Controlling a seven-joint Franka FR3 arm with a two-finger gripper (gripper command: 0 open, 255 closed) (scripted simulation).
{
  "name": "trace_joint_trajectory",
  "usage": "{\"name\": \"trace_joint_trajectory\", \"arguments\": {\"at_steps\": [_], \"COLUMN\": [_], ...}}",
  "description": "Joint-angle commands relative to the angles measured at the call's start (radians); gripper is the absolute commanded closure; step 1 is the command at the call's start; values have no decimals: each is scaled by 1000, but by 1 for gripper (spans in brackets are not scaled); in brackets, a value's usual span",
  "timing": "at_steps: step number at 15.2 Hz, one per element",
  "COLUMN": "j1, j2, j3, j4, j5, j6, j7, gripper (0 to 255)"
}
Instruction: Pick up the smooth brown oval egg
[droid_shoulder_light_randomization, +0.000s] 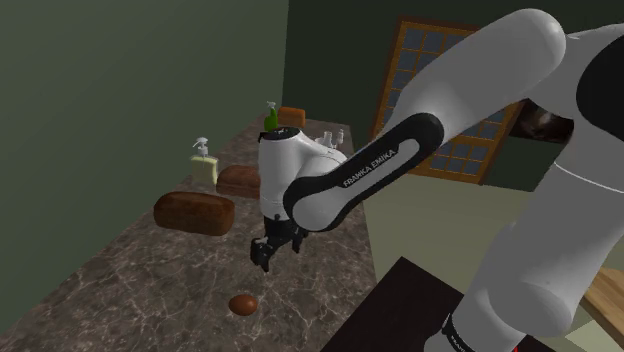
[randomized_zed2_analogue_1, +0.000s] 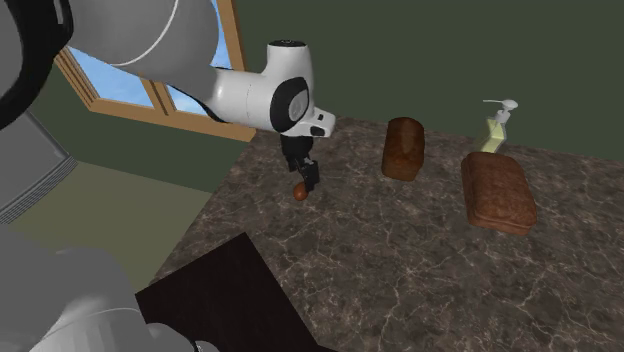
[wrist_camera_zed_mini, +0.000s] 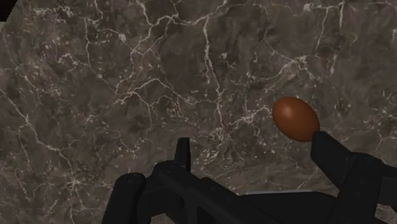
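Gripper (wrist_camera_zed_mini: 254, 156) is hanging wide open, fingers (wrist_camera_zed_mini: 183, 151) well apart and clasping nothing. In the shoulder view I'm seeing it hovering above the countertop (droid_shoulder_light_randomization: 120, 290). I'm reading "FRANKA EMIKA" in white along the dark forearm (droid_shoulder_light_randomization: 368, 167), and that's the only legible text. Egg (wrist_camera_zed_mini: 295, 118) is lying on the dark veined marble just off one fingertip, outside the gap between the pair. In the shoulder view it's sitting on the counter apart from the gripper, toward the camera. Further along the counter, well apart from the egg, a brown loaf (droid_shoulder_light_randomization: 195, 212) and a second loaf (droid_shoulder_light_randomization: 240, 180) are lying near the wall, with a pale pump bottle (droid_shoulder_light_randomization: 205, 160) beside them and a green spray bottle (droid_shoulder_light_randomization: 270, 115) beyond. Wood-framed window (randomized_zed2_analogue_1: 150, 95) is showing behind the arm. Egg is looking smooth, reddish-brown and oval, resting on its side.
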Motion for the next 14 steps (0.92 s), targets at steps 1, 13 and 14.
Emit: {"name": "trace_joint_trajectory", "arguments": {"at_steps": [1, 13, 14], "j1": [8, 154, 157], "j2": [92, 522, 534], "j3": [13, -75, -81], "j4": [42, 304, 306], "j5": [-63, -333, -340], "j6": [34, 121, 130], "j7": [78, 371, 377], "gripper": [0, 0, 0]}}
